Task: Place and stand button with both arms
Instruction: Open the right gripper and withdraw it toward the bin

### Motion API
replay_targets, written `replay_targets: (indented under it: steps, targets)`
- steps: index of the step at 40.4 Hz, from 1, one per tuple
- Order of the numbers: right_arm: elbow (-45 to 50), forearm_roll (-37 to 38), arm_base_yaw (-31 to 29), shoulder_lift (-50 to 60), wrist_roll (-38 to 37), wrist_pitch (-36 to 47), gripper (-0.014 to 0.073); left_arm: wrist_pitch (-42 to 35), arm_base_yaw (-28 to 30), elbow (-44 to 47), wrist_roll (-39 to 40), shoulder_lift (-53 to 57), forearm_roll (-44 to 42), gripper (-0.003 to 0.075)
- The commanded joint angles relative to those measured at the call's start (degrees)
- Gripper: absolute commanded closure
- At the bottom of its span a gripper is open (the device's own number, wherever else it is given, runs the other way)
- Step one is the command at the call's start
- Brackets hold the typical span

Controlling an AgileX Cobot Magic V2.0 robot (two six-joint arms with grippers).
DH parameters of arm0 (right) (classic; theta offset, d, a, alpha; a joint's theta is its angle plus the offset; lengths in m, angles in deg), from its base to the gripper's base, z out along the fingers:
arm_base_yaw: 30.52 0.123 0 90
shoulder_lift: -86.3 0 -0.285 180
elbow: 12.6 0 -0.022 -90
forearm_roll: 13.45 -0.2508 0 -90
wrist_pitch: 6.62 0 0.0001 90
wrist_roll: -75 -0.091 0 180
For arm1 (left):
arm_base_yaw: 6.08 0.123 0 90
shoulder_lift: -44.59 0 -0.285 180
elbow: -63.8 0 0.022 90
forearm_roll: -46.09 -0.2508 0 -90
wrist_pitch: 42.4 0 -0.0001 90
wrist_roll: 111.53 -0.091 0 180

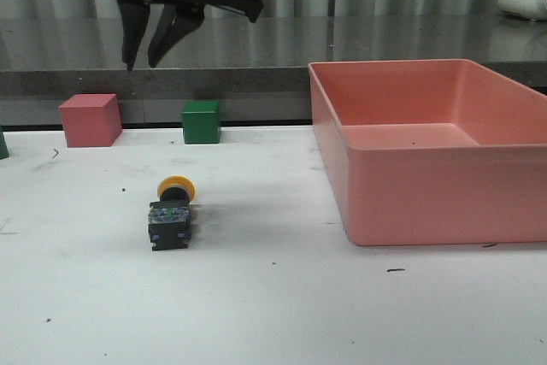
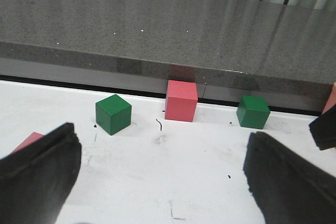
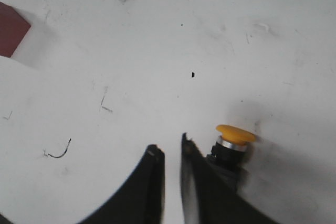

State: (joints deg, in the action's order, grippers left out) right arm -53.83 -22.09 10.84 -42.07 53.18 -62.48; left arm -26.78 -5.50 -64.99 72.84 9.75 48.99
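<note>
button position: button (image 1: 170,213) lies on its side on the white tabletop (image 1: 256,314), left of centre, yellow cap pointing away toward the back, square base block toward the camera
button state: not standing; nothing touches it in the front view
placing step: looks done, since the button is already on the tabletop and free of any hold
standing step: not done; the button needs tipping up onto its base block
left gripper: left gripper (image 2: 157,177) has fingers spread wide, nothing between them; its wrist view shows only bare tabletop and cubes, no button
right gripper: right gripper (image 3: 170,153) has fingers pressed nearly together with a thin gap, holding nothing; the button (image 3: 231,150) sits just beside one finger in the wrist view, whether touching I cannot tell
arm in front view: one dark gripper (image 1: 154,36) hangs high above the back edge, well clear of the button; it is the right arm
red cube: red cube (image 1: 89,120) at the back left edge, well apart from the button
green cube: green cube (image 1: 201,121) at the back, beyond the button; a second one (image 2: 113,114) shows in the left wrist view
pink bin: pink bin (image 1: 410,203) on the right, empty, not involved as far as shown
progress estimate: roughly halfway; placed but lying down
next need: my guess, one gripper steadies the base while the other pushes the cap up
risk: the round cap may roll or the button may topple back
</note>
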Motion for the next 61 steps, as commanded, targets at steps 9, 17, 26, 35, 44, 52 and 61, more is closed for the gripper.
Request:
replay_targets:
  steps: [9, 17, 26, 35, 44, 52, 61]
  targets:
    - [-1.69, 0.66, -3.15, 8.9, 7.34, -8.28, 0.0656, -3.97, 0.13, -2.0, -0.09, -0.6, 0.32, 0.0124]
    - [-1.64, 0.66, -11.16, 12.99, 12.9, -16.44, 0.0656, -3.97, 0.13, -2.0, -0.09, -0.6, 0.32, 0.0124]
    - [1.12, 0.66, -23.06, 19.44, 16.15, -20.88, 0.0656, -3.97, 0.13, -2.0, -0.09, -0.6, 0.32, 0.0124]
    - [15.31, 0.72, -33.59, 29.69, 19.83, -19.76, 0.0656, -3.97, 0.13, -2.0, -0.09, -0.6, 0.32, 0.0124]
    - [37.41, 1.68, -38.77, 44.96, 21.82, -10.83, 0.0656, -3.97, 0.13, -2.0, -0.09, -0.6, 0.32, 0.0124]
    - [56.55, 6.07, -38.77, 59.97, 22.81, 3.08, 0.0661, -3.97, 0.13, -2.0, -0.09, -0.6, 0.32, 0.0124]
    - [76.88, 7.16, -38.77, 78.74, 23.03, 22.62, 0.0662, -3.97, 0.13, -2.0, -0.09, -0.6, 0.32, 0.0124]
